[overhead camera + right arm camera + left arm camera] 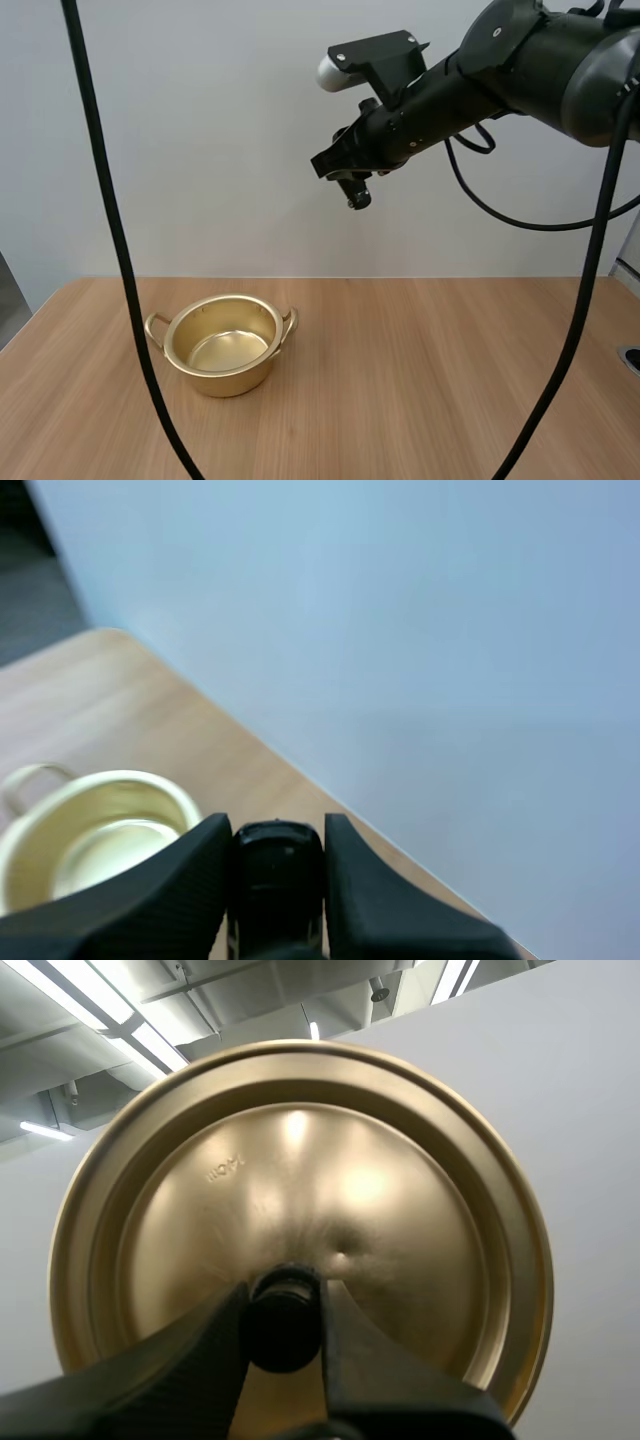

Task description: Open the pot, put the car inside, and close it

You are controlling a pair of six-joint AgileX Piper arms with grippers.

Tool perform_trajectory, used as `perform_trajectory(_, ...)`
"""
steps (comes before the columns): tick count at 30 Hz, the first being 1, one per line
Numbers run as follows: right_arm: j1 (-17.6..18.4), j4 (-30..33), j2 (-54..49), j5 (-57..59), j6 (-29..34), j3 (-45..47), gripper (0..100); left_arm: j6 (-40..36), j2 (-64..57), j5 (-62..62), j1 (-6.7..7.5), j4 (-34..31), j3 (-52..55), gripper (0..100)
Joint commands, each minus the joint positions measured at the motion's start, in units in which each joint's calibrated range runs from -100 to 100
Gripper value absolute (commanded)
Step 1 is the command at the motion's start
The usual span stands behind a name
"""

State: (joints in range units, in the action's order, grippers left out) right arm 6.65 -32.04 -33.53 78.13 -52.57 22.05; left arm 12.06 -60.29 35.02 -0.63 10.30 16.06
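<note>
Golden pot [225, 345] is standing open.
We are clamping the lid [300, 1180] by its knob [283, 1325] in our left gripper [283, 1300], a black car [277, 865] in our right gripper [277, 825].

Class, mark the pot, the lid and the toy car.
pot [228, 382]: high view, front outer wall.
lid [300, 1180]: left wrist view, gold face.
toy car [277, 872]: right wrist view, black body.

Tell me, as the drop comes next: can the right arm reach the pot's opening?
Probably yes: the pot stands uncovered, its lid in the left gripper, and nothing lies between it and the raised right gripper holding a black object.
</note>
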Motion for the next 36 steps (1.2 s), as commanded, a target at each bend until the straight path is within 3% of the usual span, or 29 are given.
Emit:
perform_trajectory(1,1.3,-7.9,1.0,0.8,-2.5,0.0,0,0.3,0.1,0.4,0.0,-0.3,0.1,0)
perform_trajectory(10,8.4,-7.3,8.3,-2.8,-5.5,0.0,0,0.9,-0.4,-2.9,0.0,0.1,-1.8,0)
perform_trajectory(24,19.8,1.2,29.8,-18.3,-5.5,0.0,0,0.7,-1.5,5.1,0.0,0.6,-10.0,0)
perform_trajectory(32,21.4,6.6,37.4,-24.5,-5.4,0.0,0,0.7,-1.5,5.8,-2.18,5.5,-15.1,0)
perform_trajectory(36,21.4,12.3,40.7,-25.1,-2.9,0.0,0,0.7,-1.5,6.8,-2.25,6.2,-15.6,0)
